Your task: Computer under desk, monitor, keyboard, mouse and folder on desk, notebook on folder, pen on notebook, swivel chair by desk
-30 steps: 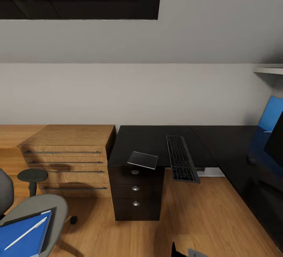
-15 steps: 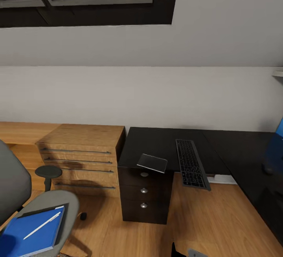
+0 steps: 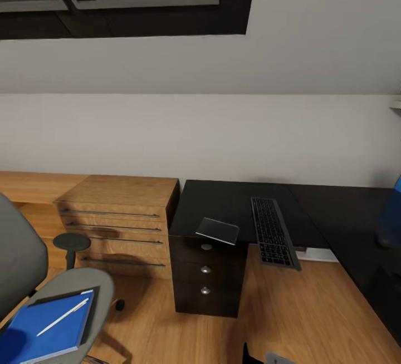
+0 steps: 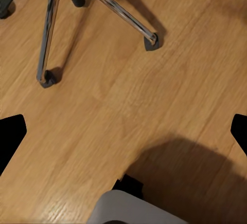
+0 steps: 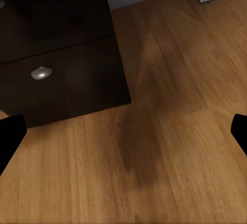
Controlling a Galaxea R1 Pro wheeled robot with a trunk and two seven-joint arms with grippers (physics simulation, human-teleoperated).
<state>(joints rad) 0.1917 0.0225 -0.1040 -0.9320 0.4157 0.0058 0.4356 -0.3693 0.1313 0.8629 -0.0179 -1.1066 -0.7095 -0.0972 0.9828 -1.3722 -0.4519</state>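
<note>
The swivel chair [image 3: 22, 275] stands at the lower left on the wood floor. The blue folder [image 3: 47, 328] lies on its grey seat, and the white pen [image 3: 62, 316] rests across the folder. The dark notebook [image 3: 218, 230] lies on the black desk [image 3: 223, 202] and overhangs the front edge above the drawers. To its right the keyboard [image 3: 272, 239] also juts past the desk edge. My left gripper [image 4: 123, 134] is open over bare floor near the chair's chrome legs [image 4: 49, 34]. My right gripper [image 5: 123, 131] is open above floor beside the drawer unit [image 5: 56, 64].
A low light-wood cabinet [image 3: 117, 216] stands left of the desk, touching it. A dark round pad on a post [image 3: 71, 241] rises between chair and cabinet. The desk's long wing and a blue panel [image 3: 392, 205] run along the right edge. Open floor lies before the drawers [image 3: 206, 275].
The whole head view has panned left and up, bringing the chair and skylight further in and pushing the desk's right wing out. Nothing on the desk or chair has moved.
</note>
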